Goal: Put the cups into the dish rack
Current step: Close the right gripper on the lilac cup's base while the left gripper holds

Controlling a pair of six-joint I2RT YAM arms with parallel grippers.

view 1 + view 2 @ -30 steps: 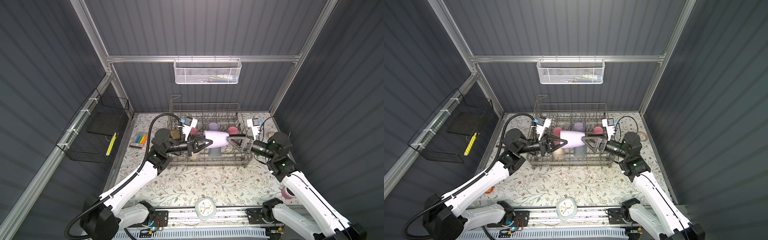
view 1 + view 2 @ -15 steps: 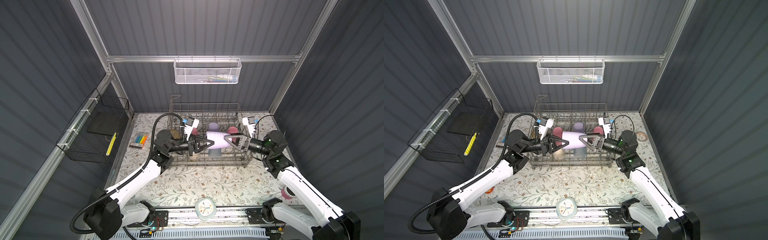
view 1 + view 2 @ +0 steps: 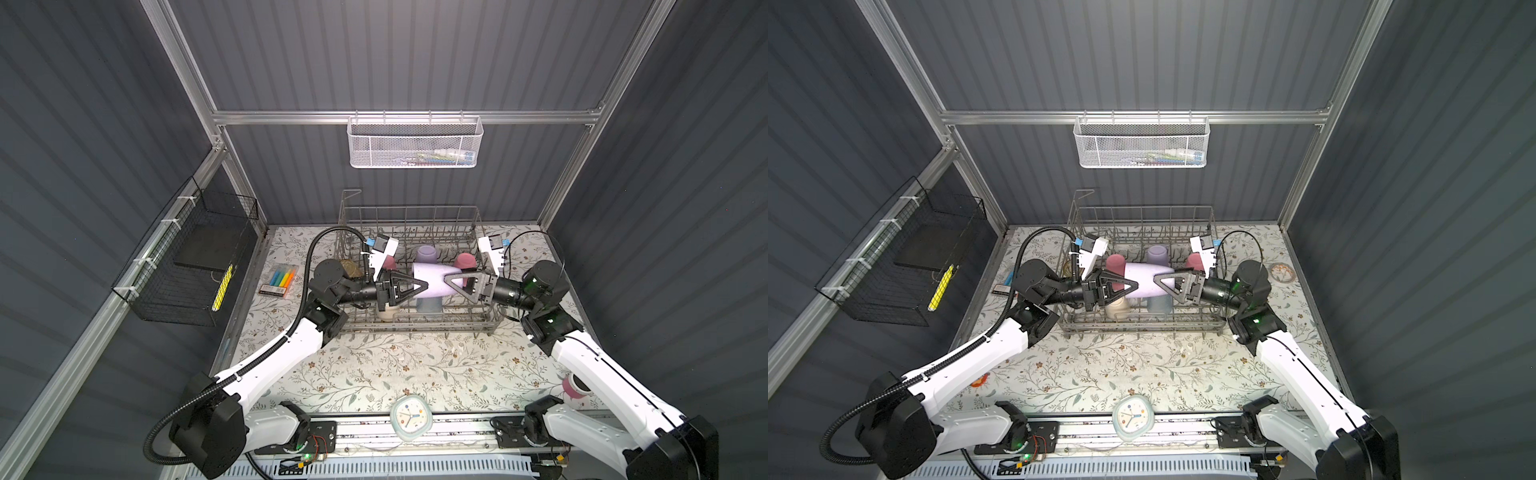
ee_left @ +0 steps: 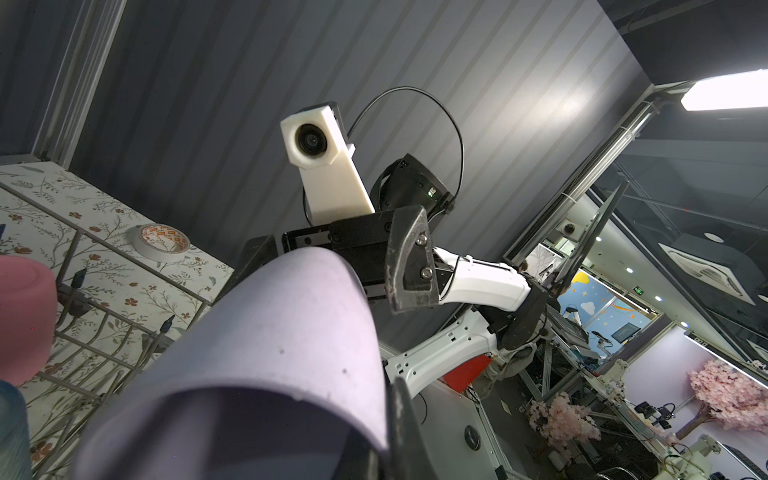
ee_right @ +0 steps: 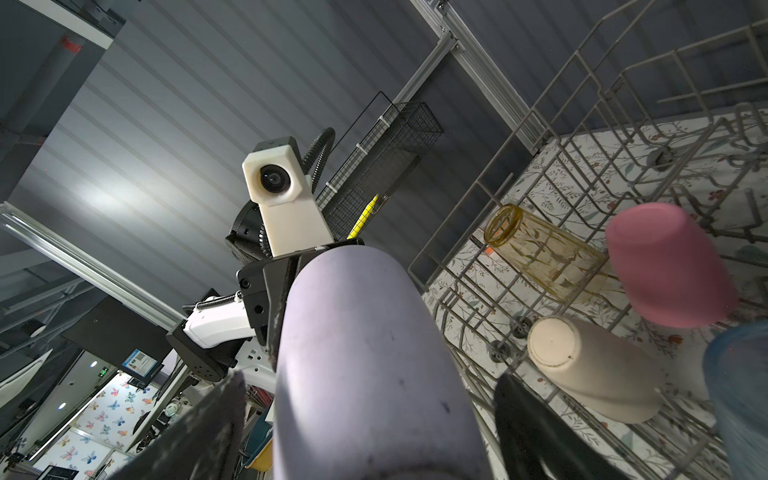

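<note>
Holding a lilac cup [image 3: 436,271] level above the dish rack [image 3: 415,329], I have my left end effector [image 3: 422,286] clenched on the rim at the cup's open end. My right end effector [image 3: 451,282] faces it from the opposite side. Its jaws are spread to either side of the cup's closed end. The right wrist view shows a slim gap on both sides, so it is released and not gripping.

The cup hangs on its side over the middle of the rack, clear of the tines. Below it in the rack are a blue cup [image 3: 429,306] and a beige cup [image 5: 582,365], and the beige one is tilted. Behind it stands a second lilac cup [image 3: 427,252], mouth down. A left pink cup [image 3: 1115,262] and a right pink cup [image 3: 464,261] flank it. A yellow glass [image 5: 544,257] leans mouth down at the rack's left end. The rack sits on the flowered tabletop [image 3: 395,361].
</note>
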